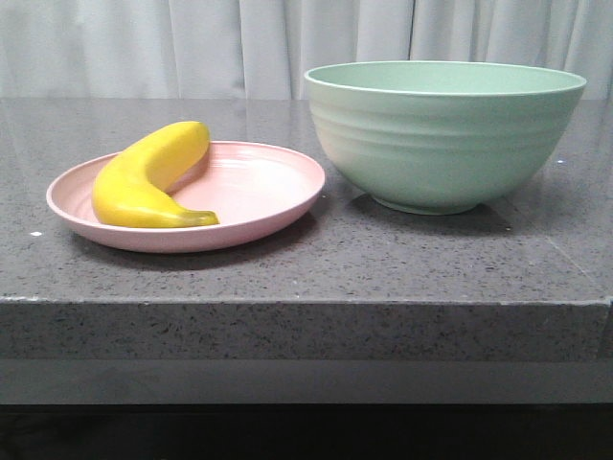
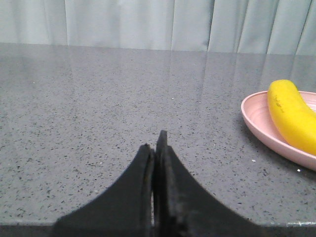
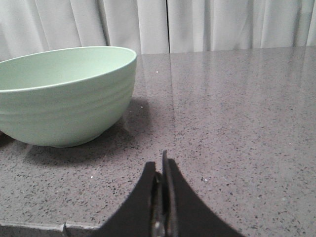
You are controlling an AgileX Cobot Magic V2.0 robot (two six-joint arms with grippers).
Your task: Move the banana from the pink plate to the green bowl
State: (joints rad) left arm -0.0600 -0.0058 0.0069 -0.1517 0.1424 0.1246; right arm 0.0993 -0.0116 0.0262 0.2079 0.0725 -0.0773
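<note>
Nearest in each wrist view are the grippers: the left gripper has its fingers pressed together with nothing between them, and the right gripper is likewise closed and empty, both low over the near edge of the grey stone table. Farther in, the banana lies on the left part of the pink plate, its dark tip toward the camera, and the green bowl stands just beside the plate on the right. The task looks unstarted; the step in hand is the reach. The left arm seems better placed: it would need to spread its fingers, travel rightward to the banana and close across its body. Only the front view shows plate and bowl together; neither gripper appears there
</note>
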